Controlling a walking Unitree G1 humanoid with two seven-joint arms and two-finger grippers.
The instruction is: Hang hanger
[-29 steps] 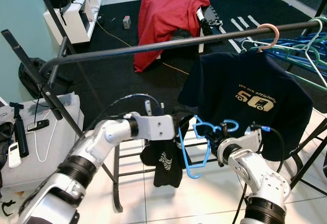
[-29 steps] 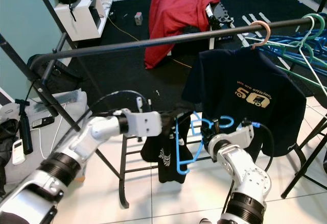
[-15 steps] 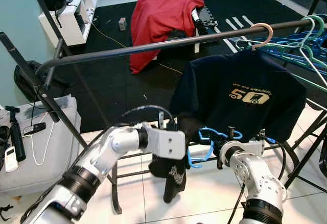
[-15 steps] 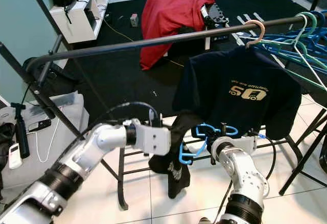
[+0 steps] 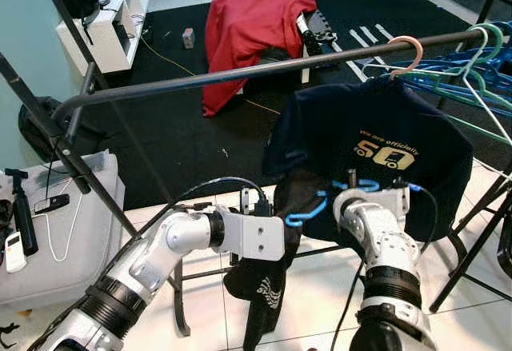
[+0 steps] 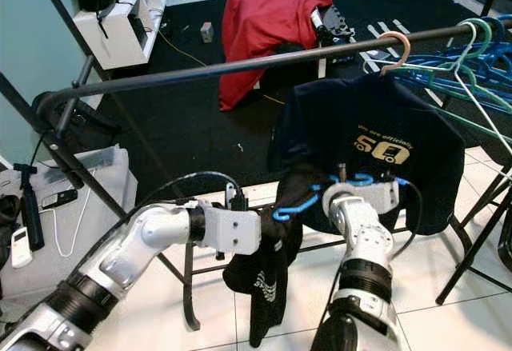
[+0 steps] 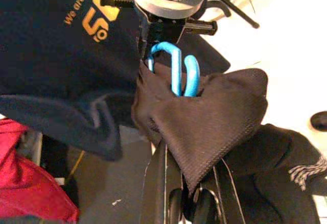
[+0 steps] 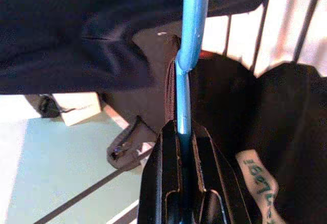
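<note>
While the right pincer [image 8: 183,183] clamps the blue hanger [image 5: 308,213], the left pincer [image 7: 179,203] pinches its black garment [image 7: 214,127].

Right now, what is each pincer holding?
Left pincer: shut on the dark garment.
Right pincer: shut on the blue hanger.
</note>
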